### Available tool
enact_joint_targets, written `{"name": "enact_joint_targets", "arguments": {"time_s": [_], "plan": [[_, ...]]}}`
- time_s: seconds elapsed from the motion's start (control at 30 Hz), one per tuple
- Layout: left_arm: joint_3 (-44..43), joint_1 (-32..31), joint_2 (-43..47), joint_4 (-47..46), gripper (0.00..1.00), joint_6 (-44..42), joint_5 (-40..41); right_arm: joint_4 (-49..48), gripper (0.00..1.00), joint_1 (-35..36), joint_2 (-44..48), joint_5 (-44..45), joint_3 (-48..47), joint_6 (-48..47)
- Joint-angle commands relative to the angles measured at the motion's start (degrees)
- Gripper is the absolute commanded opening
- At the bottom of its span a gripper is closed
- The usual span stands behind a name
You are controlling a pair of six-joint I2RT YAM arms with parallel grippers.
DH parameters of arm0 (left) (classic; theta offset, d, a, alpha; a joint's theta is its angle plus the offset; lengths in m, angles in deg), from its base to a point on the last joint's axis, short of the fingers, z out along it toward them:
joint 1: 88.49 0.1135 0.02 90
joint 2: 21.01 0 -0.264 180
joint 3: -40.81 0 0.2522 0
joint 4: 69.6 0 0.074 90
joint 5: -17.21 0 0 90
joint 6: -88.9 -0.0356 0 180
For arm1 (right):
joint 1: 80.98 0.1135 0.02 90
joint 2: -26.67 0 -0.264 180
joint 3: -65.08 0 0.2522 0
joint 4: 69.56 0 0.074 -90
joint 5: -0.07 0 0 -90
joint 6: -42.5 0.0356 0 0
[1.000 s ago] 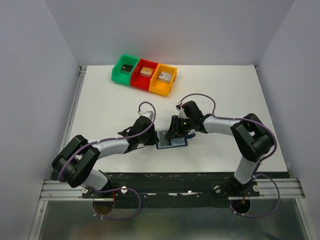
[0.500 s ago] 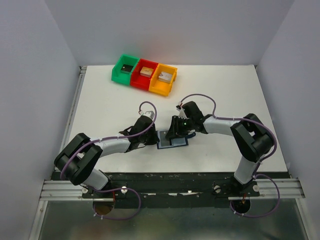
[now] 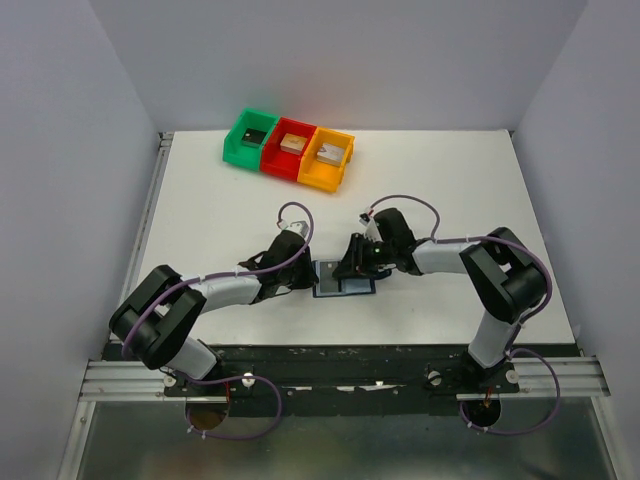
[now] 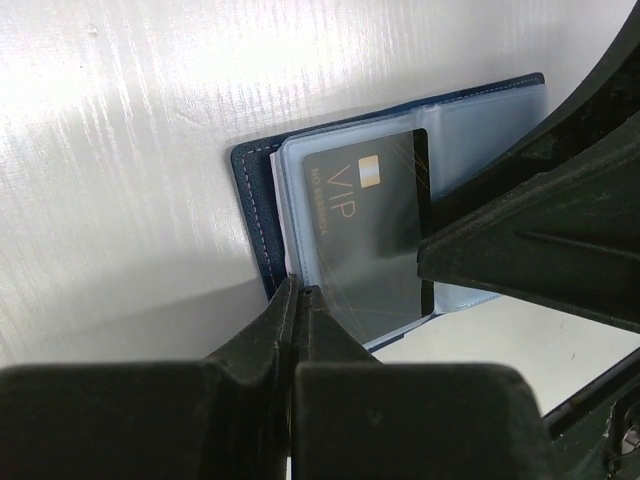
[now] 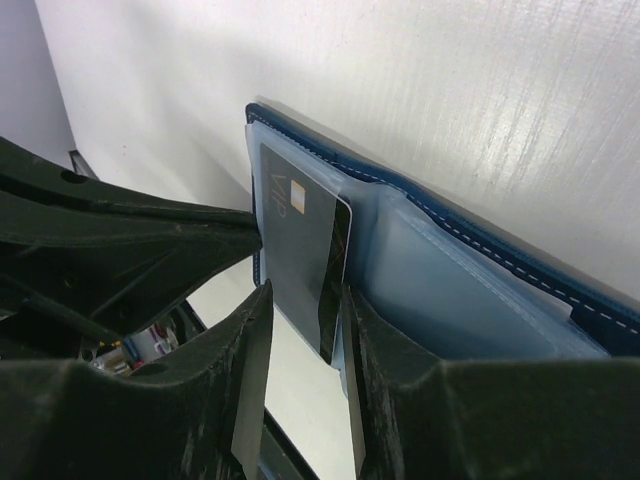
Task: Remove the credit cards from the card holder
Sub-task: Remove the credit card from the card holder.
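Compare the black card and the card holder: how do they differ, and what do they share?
The black card is black with VIP lettering; the card holder is navy with pale blue sleeves. The card is smaller than the holder. The holder lies open; the card rests inside it. Both are flat rectangles.

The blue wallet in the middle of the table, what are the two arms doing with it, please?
Both arms work on the navy blue folding card holder, which lies open on the white table. The left gripper, its fingers closed together, sits at one edge of the holder. The right gripper has its fingers either side of a black card marked VIP, which seems partly inside a pale blue sleeve. Whether the card is clamped, I cannot tell.
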Motion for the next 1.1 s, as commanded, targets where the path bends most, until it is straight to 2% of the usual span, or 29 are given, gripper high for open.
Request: {"name": "enact_joint_targets", "arguments": {"time_s": [0.0, 0.47, 0.73, 1.07], "plan": [[-0.54, 0.00, -0.90, 0.33, 0.01, 0.02, 0.74, -7.74, 0.41, -0.01, -1.10, -5.89, 2.18, 2.93], [-0.45, 0.09, -1.08, -0.29, 0.01, -0.16, -0.05, -18.92, 0.40, -1.15, -3.04, -10.38, 5.26, 7.95], [-0.45, 0.08, 1.21, 1.03, 0.06, -0.24, 1.09, -9.44, 0.41, -1.77, -1.11, -6.78, 4.03, 2.95], [-1.07, 0.09, 3.05, 2.17, 0.10, -0.77, 1.88, -3.63, 0.43, -1.77, 0.22, -4.40, 2.27, 0.13]]}}
